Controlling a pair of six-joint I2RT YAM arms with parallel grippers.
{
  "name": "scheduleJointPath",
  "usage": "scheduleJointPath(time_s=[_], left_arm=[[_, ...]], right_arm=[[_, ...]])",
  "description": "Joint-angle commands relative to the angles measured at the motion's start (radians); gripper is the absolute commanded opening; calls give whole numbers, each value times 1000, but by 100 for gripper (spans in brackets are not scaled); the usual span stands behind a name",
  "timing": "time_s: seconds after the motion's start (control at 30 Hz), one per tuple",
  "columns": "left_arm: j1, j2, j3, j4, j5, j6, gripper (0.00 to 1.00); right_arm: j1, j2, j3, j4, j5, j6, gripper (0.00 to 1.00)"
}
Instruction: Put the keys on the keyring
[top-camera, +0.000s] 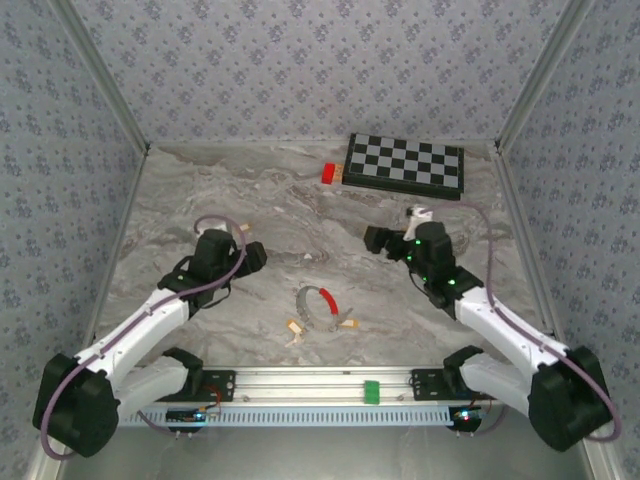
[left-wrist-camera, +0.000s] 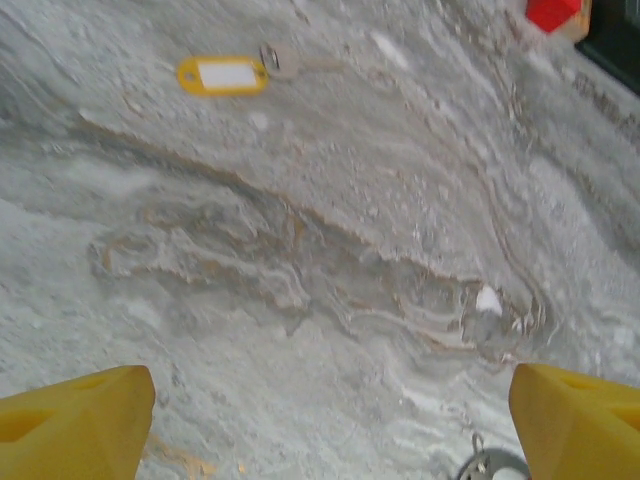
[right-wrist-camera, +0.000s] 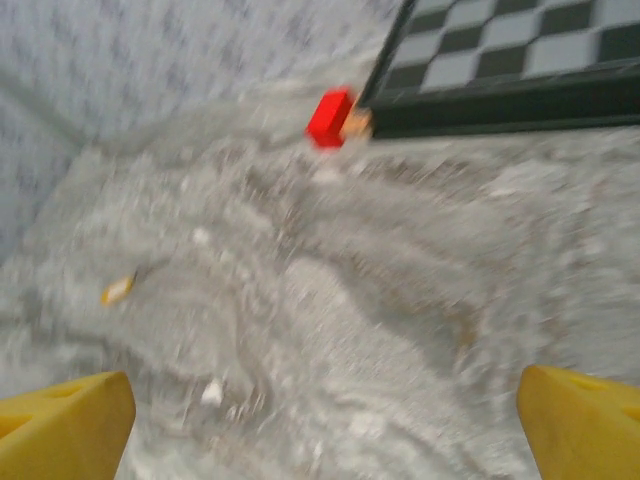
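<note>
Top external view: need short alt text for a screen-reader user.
A grey keyring with a red section lies on the marble table near its front edge, two yellow-headed keys beside it. The left claw and right claw are open just beyond it; a checkerboard and red block lie at the far edge.

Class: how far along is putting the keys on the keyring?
Done: nothing clearly; two keys lie beside the keyring, linkage unclear. In hand: nothing; the left gripper and right gripper are open, empty. Left: threading keys, including the far key.
</note>
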Motion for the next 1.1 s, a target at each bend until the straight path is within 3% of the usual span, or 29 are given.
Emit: scheduleJointPath(time_s=[0.0, 0.1, 0.17, 0.37, 0.53, 0.73, 1.07], left_arm=[[-31, -41, -41, -4, -7, 14, 90], [-45, -80, -68, -5, -20, 10, 91], [-49, -107, -78, -11, -40, 10, 92], [-57, -177, -90, -76, -120, 13, 96], [-66, -226, -116, -59, -143, 14, 100], [-74, -259, -120, -61, -82, 49, 100], [-110, -253, -122, -58, -65, 87, 99]], right_arm=[[87, 101, 72, -66, -109, -100, 79], [151, 203, 109, -90, -179, -103, 47], [202, 259, 125, -95, -188, -98, 34], [368, 433, 181, -92, -145, -87, 18], [399, 563, 246, -100, -156, -56, 14], [394, 675, 335, -169, -194, -55, 11], [261, 743, 337, -180, -210, -32, 15]])
